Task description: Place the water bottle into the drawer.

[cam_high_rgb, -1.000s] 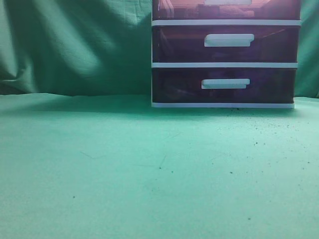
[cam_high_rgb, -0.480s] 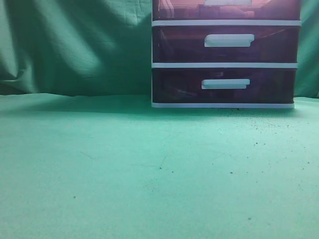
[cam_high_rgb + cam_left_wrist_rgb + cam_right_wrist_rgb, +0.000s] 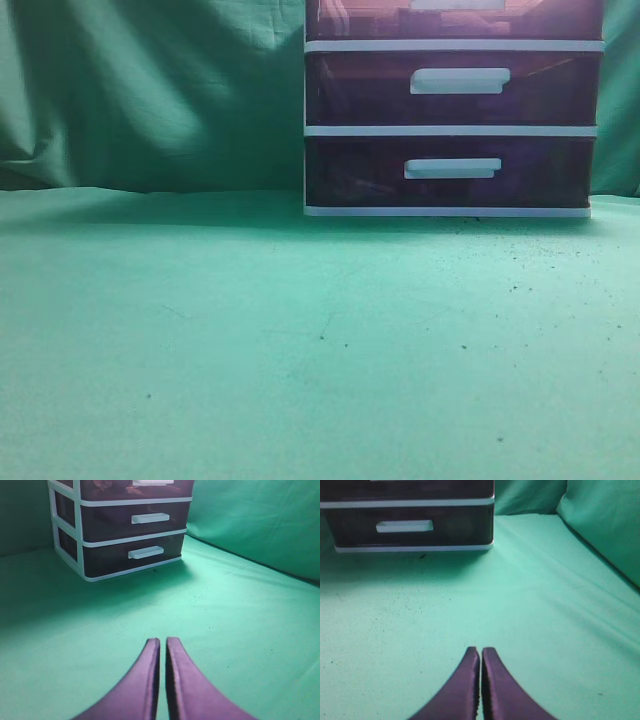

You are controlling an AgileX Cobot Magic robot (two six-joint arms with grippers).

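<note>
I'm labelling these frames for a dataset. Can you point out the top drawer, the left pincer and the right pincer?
top drawer (image 3: 350, 18): exterior view, on its dark translucent front.
left pincer (image 3: 161, 642): left wrist view, between the shut fingertips.
right pincer (image 3: 480, 651): right wrist view, between the shut fingertips.

Left tool: two smooth, dark purple fingers, curved, tapering to narrow tips. Right tool: identical purple tapered fingers.
</note>
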